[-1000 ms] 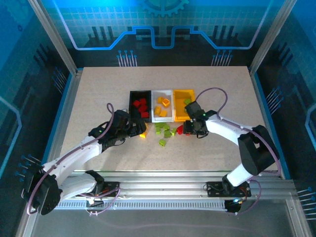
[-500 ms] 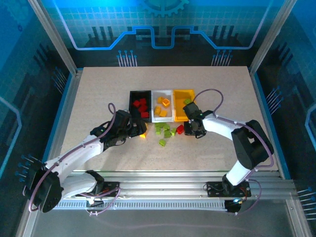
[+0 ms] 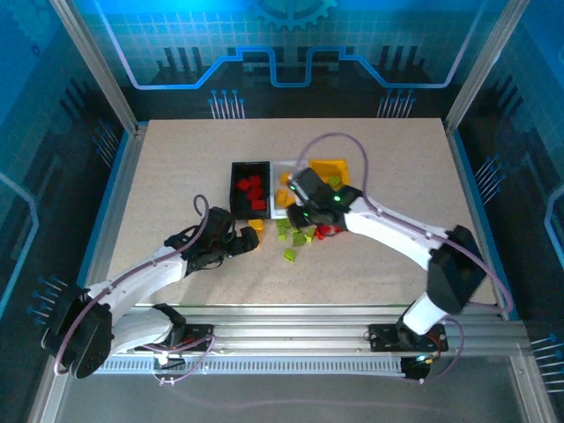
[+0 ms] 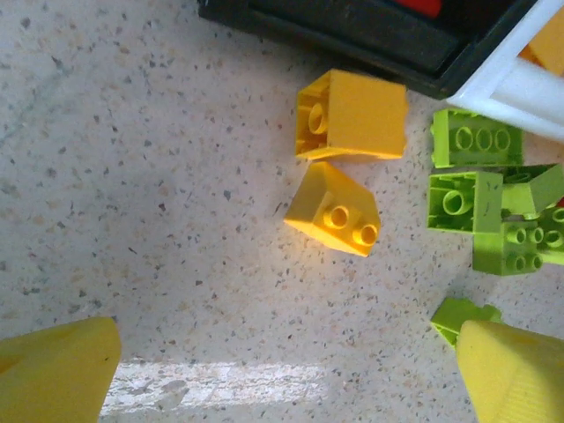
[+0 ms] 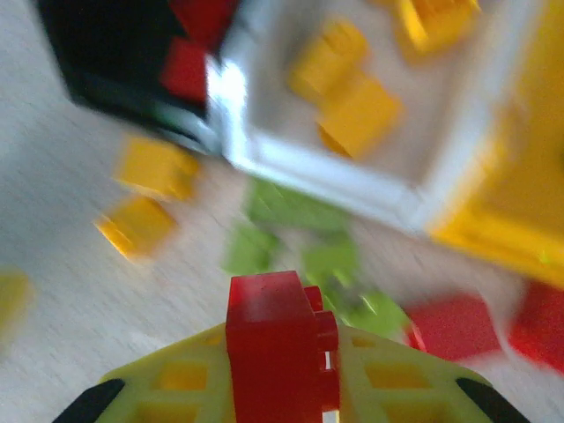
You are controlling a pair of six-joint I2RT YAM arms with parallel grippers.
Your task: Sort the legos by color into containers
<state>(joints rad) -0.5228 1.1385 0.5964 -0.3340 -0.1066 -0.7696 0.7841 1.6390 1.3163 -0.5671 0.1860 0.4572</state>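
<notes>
Seen from above, the right gripper [image 3: 302, 189] hangs over the near edge of the white bin [image 3: 284, 165], its jaws hidden under the wrist. The black bin [image 3: 249, 187] touches the white bin's left side and the yellow bin [image 3: 330, 167] its right. Loose green bricks [image 3: 295, 236] and red bricks [image 3: 328, 231] lie on the table [image 3: 176, 176] just in front of the white bin. The left gripper [image 3: 247, 240] sits low, in front and to the left of the white bin. In the left wrist view its fingers [image 4: 57, 370] are spread wide with nothing between them. Two yellow bricks [image 4: 352, 115] lie ahead of them, just off the white bin's corner, and a green brick [image 4: 460, 312] peeks out at the right fingertip. The right wrist view is blurred, but the right gripper is clamped on a red brick [image 5: 273, 339]. It holds that brick over the green bricks in front of the white bin, and yellow-orange bricks [image 5: 352, 115] lie inside that bin.
</notes>
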